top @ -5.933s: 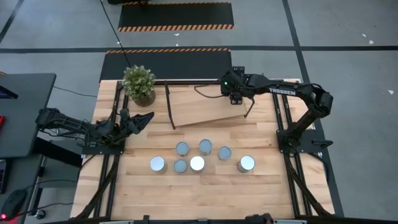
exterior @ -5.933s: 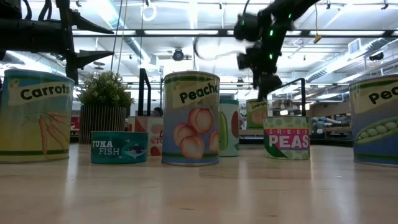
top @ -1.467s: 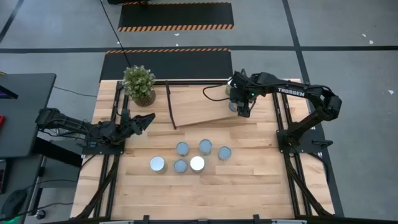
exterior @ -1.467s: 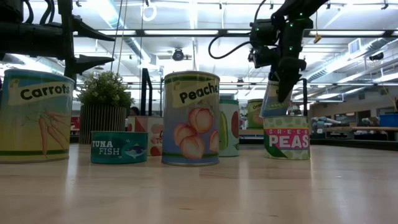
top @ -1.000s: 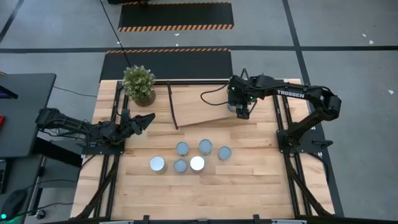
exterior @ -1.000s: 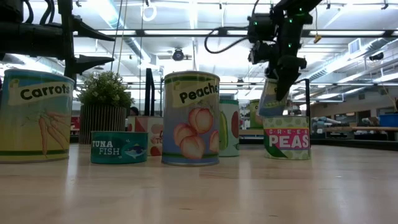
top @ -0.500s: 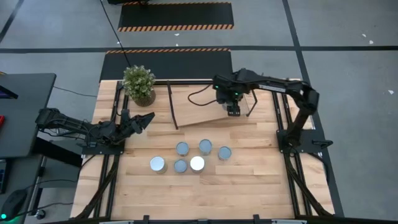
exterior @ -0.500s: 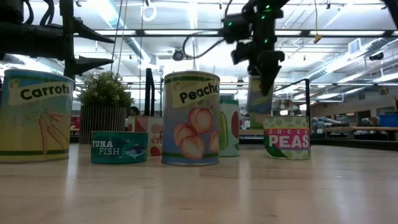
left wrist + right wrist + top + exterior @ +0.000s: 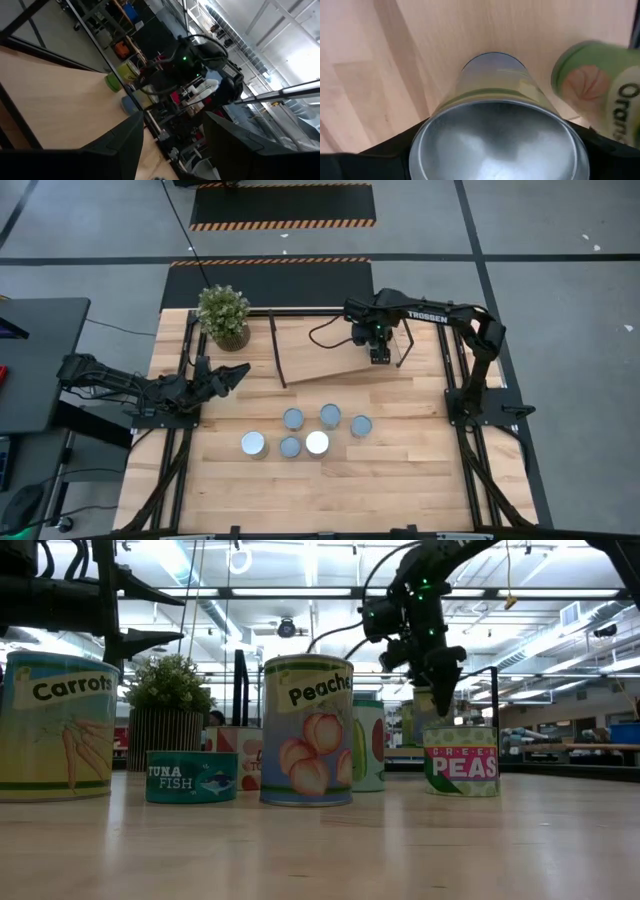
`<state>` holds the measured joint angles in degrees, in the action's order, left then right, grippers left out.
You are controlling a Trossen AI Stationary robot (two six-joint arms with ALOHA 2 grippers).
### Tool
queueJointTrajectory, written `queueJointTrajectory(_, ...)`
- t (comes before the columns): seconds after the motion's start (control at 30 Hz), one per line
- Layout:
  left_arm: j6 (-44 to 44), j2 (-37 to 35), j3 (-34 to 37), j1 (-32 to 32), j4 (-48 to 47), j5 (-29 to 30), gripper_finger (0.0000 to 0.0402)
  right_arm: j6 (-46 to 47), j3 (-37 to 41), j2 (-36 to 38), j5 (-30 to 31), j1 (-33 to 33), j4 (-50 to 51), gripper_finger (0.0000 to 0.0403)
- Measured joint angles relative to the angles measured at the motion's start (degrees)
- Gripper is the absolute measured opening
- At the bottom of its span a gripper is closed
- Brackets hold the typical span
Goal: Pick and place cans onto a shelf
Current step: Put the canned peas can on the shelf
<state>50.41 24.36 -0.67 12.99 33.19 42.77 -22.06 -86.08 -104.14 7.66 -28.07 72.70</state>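
My right gripper [image 9: 380, 352] is over the shelf [image 9: 315, 350], a light wooden board with a black wire frame, and is shut on a can [image 9: 495, 80] with a silvery top. A green orange-labelled can [image 9: 600, 95] stands close beside it on the board. Several more cans [image 9: 317, 442] stand upright on the table nearer the front. My left gripper [image 9: 236, 370] waits open and empty at the table's left, near the potted plant [image 9: 223, 315]. My right gripper pinches the can's wall just under its top rim [image 9: 420, 142] between its two fingers [image 9: 385, 150], one on each side. The fingers come from above, pointing down. The can is upright with its lower end [image 9: 492, 59] at the shelf board; whether it rests there I cannot tell.
The low view shows big labelled cans near the front: Carrots [image 9: 55, 725], Tuna Fish [image 9: 190, 777], Peaches [image 9: 307, 730], Green Peas [image 9: 460, 760]. The shelf's black wire legs [image 9: 272, 350] stand at both its ends. Bare board lies left of my right gripper.
My right gripper has carried the can toward the table's left over the shelf, then a little back to the right and down toward the board. The can has stayed upright in the fingers.
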Motion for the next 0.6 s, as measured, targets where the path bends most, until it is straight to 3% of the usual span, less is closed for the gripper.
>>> queueJointTrajectory(0.3,0.02,0.01,0.0,0.0,0.0,0.0,0.0211,0.85,1.68,0.94,3.88,-0.15,-0.65,0.0382)
queueJointTrajectory(0.6,0.01,0.0,0.0,0.0,-0.01,0.02,0.0211,0.99,1.66,2.67,7.52,1.82,-0.63,0.0385)
